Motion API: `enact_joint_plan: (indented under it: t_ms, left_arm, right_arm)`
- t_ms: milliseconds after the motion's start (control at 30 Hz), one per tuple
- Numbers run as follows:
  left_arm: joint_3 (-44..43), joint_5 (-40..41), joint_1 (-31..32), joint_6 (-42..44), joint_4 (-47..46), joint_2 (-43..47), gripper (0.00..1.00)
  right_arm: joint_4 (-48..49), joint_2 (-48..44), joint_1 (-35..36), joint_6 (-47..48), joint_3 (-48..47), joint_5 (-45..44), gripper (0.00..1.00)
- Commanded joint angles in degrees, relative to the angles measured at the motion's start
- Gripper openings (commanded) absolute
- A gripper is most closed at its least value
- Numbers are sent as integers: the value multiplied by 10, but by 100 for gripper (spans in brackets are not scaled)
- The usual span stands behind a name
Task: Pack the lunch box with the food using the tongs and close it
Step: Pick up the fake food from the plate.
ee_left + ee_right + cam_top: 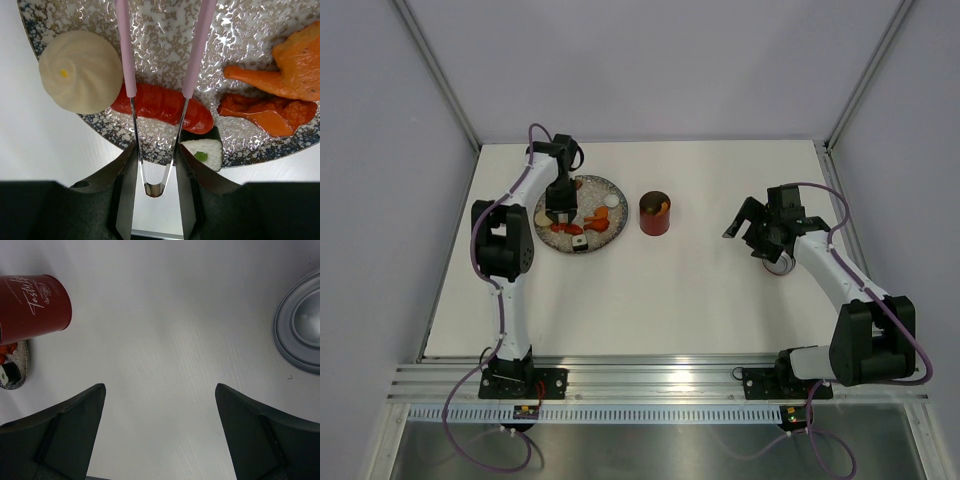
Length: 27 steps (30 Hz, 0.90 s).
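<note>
- Pink tongs [126, 55] are being pinched at their joined end by the left gripper [156, 160], with both arms pointing away over the speckled plate [240, 30].
- Under both arms the red sausage [160, 105] is lying crosswise, its long axis running left to right; the tips are reaching past it, out of view.
- Uncapped, the lunch box [656, 213] is standing just right of the plate, nearer the left arm.
- Spread wide and holding nothing, the right gripper [160, 405] is hanging near the lid [300, 325].

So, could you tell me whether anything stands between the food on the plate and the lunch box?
Nothing visible does: only bare table lies between the plate and the lunch box, which stands open beside it.
</note>
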<state>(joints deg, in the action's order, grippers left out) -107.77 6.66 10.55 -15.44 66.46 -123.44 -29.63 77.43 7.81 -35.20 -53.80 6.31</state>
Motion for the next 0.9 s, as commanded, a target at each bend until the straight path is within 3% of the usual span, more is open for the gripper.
enact_joint_plan:
  t_ms: [0, 267, 467, 867]
  left_arm:
    - [-38, -14, -4, 14, 7, -13, 37]
    - [-39, -16, -4, 16, 8, -18, 33]
    - [-32, -16, -4, 15, 3, -5, 1]
    - [13, -6, -4, 9, -19, 92, 0]
  right_arm:
    - [14, 2, 1, 7, -26, 10, 100]
    - [17, 6, 1, 5, -25, 10, 99]
    - [17, 5, 1, 4, -24, 11, 100]
    - [19, 3, 2, 0, -21, 13, 100]
